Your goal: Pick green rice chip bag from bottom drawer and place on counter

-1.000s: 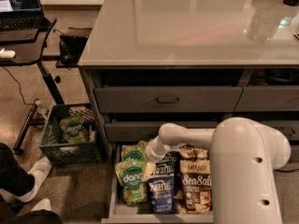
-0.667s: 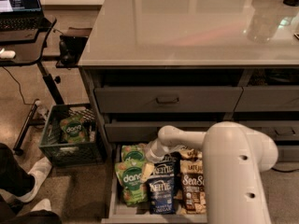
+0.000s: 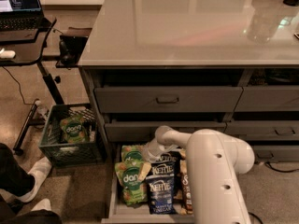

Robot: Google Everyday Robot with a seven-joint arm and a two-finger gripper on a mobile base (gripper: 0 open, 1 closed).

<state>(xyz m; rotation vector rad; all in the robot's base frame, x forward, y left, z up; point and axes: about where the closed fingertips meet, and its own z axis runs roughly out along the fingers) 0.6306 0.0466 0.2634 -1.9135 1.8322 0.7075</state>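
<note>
The bottom drawer [image 3: 112, 200] is pulled open under the counter [image 3: 187, 27]. Inside it lie two green rice chip bags, one in front [image 3: 132, 183] and one behind it [image 3: 132, 154]. Blue Kettle bags [image 3: 161, 189] lie beside them. A brown bag [image 3: 184, 190] is mostly hidden by my arm. My gripper [image 3: 148, 153] is low inside the drawer, at the back, right beside the rear green bag and above the Kettle bags. My white arm [image 3: 215, 171] covers the drawer's right part.
A dark crate [image 3: 51, 146] with another green bag [image 3: 74, 129] stands on the floor to the left. A black desk [image 3: 23, 50] with a laptop is at far left. A person's leg and white shoe [image 3: 32, 176] are at bottom left. Closed drawers [image 3: 167, 99] sit above.
My arm's bulk has moved left and farther from the camera, hiding most of the brown bag. The gripper stays at the back of the drawer by the green bags.
</note>
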